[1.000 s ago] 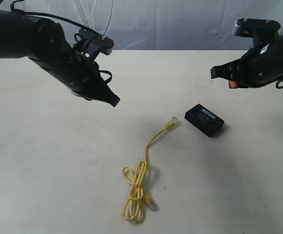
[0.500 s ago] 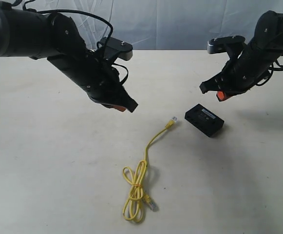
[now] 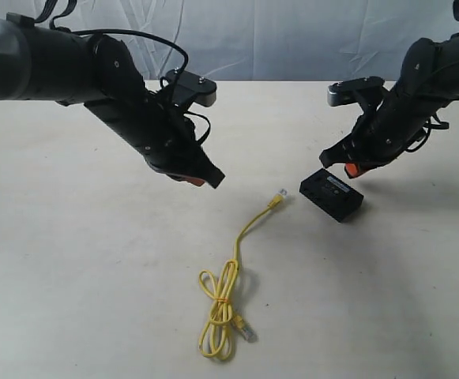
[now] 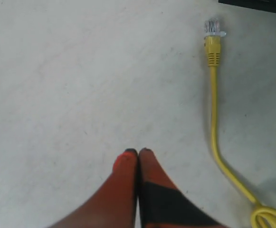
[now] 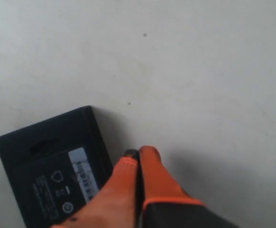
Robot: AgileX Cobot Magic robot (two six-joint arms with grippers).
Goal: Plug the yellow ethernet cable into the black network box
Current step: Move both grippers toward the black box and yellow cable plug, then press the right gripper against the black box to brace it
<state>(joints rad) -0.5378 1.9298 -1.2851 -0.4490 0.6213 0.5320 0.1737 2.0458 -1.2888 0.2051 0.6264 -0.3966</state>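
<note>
Your left tool, pinched together, is nearer the yellow ethernet cable: its plug lies on the worktop at 4 o'clock, beside the black network box; right tool also closed

The ethernet cable lies on the table, its plug end ahead of the jaws of the left gripper and near the network box, which sits just beside the jaws of the right gripper.

A cream tabletop stretches beneath the left pincer and right pincer; a wrinkled white backdrop hangs beyond them.
</note>
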